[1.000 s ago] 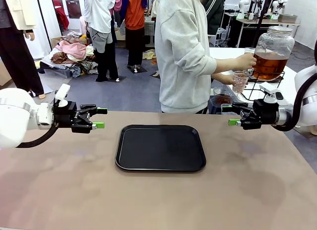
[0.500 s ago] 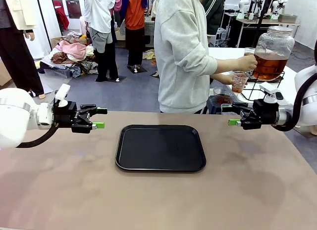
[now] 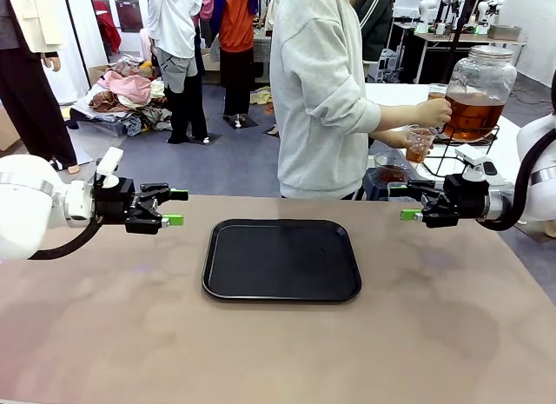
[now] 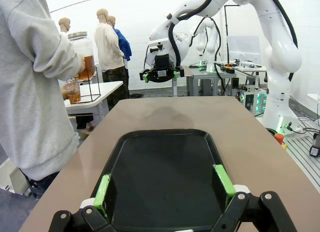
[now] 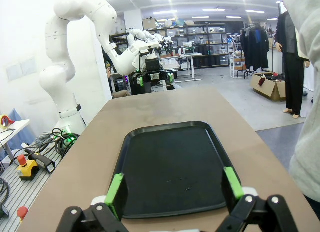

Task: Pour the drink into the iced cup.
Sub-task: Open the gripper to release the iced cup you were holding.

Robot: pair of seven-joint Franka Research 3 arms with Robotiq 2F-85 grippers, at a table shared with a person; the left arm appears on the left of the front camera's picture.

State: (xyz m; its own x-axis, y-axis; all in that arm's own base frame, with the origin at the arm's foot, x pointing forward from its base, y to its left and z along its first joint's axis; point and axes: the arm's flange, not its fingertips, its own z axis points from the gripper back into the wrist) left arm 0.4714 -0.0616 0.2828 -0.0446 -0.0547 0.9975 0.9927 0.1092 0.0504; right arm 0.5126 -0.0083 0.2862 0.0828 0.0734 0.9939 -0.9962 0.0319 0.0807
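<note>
Both grippers, left gripper (image 3: 176, 208) and right gripper (image 3: 407, 201), gape empty beside the black tray (image 3: 281, 260) (bare).

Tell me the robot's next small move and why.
Probably wait: the person's hand is at the dispenser jar, holding the cup under it. Both robot hands, left and right, hang open beside the bare tray.

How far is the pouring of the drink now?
Done: nothing is on the black tray. In hand: the person holds a clear cup at the dispenser jar, and amber drink shows in the cup. Left: filling it. The left tool and right tool hang open, holding nothing.
</note>
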